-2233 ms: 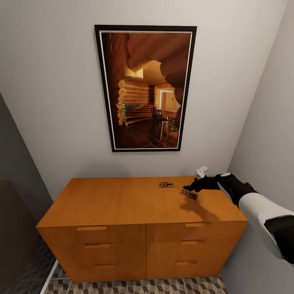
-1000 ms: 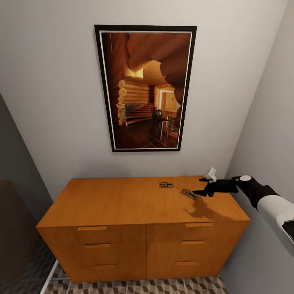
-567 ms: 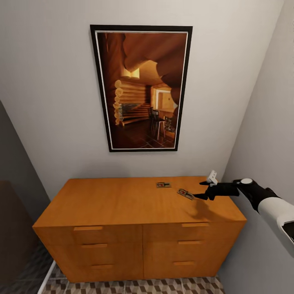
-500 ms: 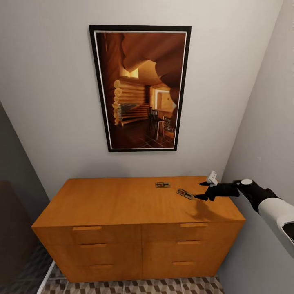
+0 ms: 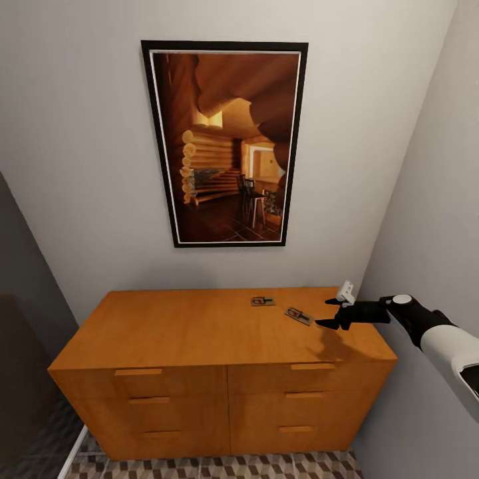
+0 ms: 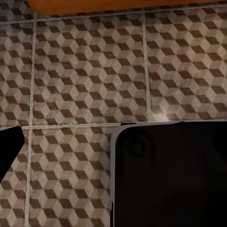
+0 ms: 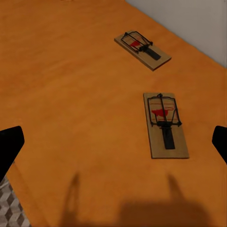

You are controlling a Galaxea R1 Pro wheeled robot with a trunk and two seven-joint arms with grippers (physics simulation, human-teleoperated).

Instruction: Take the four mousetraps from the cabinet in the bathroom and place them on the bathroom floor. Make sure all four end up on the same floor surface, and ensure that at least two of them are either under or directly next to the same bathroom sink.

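I stand facing the cabinet (image 5: 219,346), with my right gripper (image 5: 330,313) held out over its top near the right end. Its two black fingers are spread apart, one raised toward the wall and one lower, and nothing sits between them. In my right wrist view both fingertips (image 7: 9,146) sit at the far sides of the picture, well apart, with orange wood and the nearer mousetrap in view between them and their shadows falling on the top. Two mousetraps lie flat on the cabinet top, toward its back right corner. The nearer mousetrap (image 5: 299,316) lies just beside my open fingers but not touching them, set at an angle to the back edge. The farther mousetrap (image 5: 263,301) rests closer to the back edge, near the wall, a little apart from the first. Each shows a tan board, a black spring bar and a red patch. A framed picture (image 5: 224,143) hangs on the wall above. My left wrist camera looks down on the bathroom floor (image 6: 85,80), and I cannot tell how my left gripper stands.
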